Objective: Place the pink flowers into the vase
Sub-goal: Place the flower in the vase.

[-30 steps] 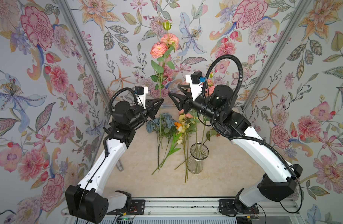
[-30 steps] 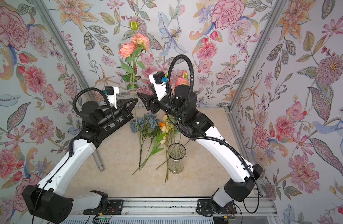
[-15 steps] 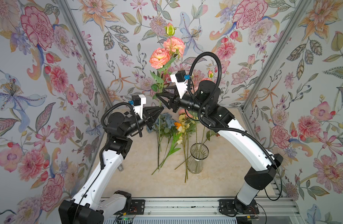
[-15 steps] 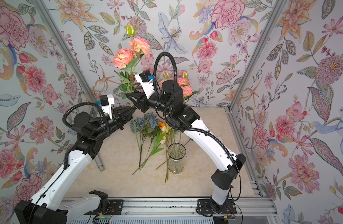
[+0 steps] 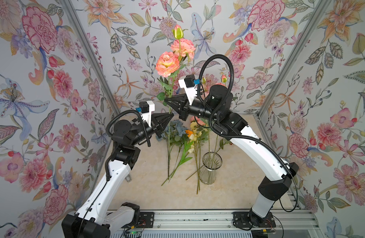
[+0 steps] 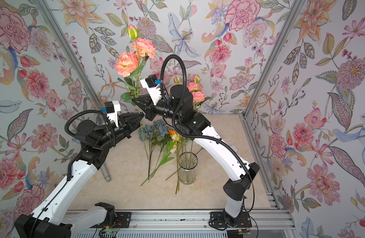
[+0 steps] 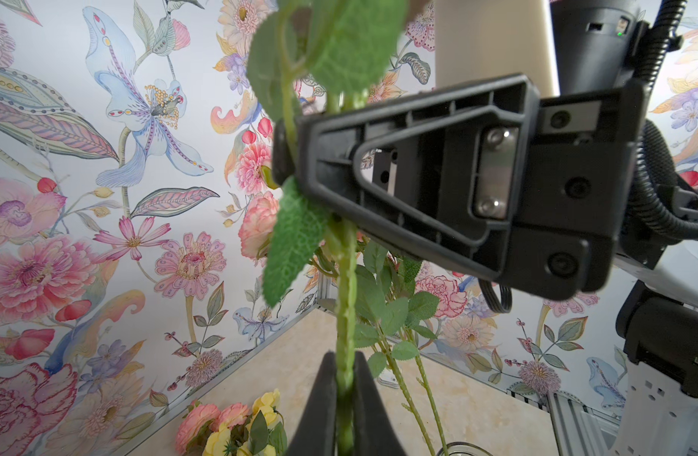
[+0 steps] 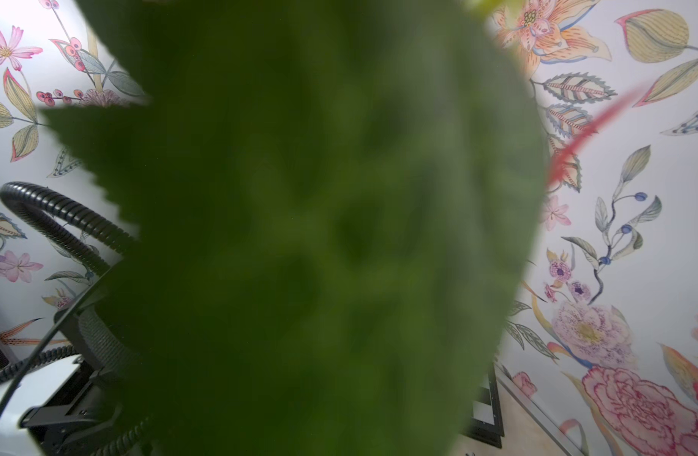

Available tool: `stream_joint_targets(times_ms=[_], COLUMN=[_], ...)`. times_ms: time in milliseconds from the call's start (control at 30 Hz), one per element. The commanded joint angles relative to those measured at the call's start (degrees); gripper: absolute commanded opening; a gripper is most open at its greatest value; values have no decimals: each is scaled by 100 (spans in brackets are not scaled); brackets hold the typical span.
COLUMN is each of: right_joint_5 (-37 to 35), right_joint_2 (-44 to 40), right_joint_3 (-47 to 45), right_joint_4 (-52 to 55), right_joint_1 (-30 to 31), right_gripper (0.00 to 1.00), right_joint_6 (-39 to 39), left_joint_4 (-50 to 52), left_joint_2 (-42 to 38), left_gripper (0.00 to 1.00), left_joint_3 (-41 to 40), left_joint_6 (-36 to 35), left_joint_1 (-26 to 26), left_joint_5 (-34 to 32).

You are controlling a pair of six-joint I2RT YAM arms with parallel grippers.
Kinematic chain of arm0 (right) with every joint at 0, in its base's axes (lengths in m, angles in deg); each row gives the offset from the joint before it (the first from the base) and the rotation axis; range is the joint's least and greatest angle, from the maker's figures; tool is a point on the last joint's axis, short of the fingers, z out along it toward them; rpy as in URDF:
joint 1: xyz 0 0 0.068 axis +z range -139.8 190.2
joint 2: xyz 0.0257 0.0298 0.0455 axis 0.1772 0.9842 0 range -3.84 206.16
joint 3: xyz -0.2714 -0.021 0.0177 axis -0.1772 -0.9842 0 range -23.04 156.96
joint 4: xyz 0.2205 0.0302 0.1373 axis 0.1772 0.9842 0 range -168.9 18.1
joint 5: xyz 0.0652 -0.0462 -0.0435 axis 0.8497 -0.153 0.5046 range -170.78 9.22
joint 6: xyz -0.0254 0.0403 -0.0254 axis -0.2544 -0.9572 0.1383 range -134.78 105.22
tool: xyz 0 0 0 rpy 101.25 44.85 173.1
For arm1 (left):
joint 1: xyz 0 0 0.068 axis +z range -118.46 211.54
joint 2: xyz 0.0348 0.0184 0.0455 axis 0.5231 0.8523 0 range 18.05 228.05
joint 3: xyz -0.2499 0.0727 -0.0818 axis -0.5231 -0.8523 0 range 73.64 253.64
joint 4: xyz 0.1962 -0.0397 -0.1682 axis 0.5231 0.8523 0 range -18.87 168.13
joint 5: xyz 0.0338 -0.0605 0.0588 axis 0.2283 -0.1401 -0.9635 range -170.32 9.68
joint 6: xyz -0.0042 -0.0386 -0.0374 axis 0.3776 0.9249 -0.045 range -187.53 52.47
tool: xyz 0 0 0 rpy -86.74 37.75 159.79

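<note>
Beige tabletop [image 6: 136, 195]: vase [image 6: 187, 169] with pink flowers [image 6: 195, 92]

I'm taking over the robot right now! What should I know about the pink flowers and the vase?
Right gripper: shut on the stem of the raised pink spray.
Left gripper: jaws close around that stem lower down; grip unclear.
Vase: upright on the table; a second spray seems to stand in it.
Done: probably that one.
Left: lower the held spray into the vase; more pink blooms lie by the yellow flowers.
</note>
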Motion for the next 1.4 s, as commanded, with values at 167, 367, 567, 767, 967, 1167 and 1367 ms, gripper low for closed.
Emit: stream_joint_targets(times_ms=[167,367,567,767,967,1167,1367], right_joint_5=[-448,-970,-1719,-2337,-2803,-3037,-3136], right_joint_2=[-299,-982,-1937,-2752,-3402,-3775,-3966], right_joint_3=[165,-328,-965,-1235,-1667,-1853,-1928], right_joint_4=[272,637,916,1186,1182,1182,1278], right_joint_1=[0,-4,-29,-78,-106,-115,-129], right_gripper=[0,0,0,0,0,0,0], right_joint_6=[231,421,633,939,1132,1230,1237], left_joint_4=[401,1095,1519,1520,1435,1748,1960], left_joint_2=[-85,-37,319,986,1715,2288,2844], left_gripper=[100,99,100,99,99,100,99], left_joint_3=[68,209,348,348,445,858,1193], left_joint_6=[-476,-835,-774,-405,-126,-263,-300], left_joint_1=[30,32,36,33,-14,-291,-487], left_joint_5=[-242,-816,-1747,-2275,-2299,-2511,-2604])
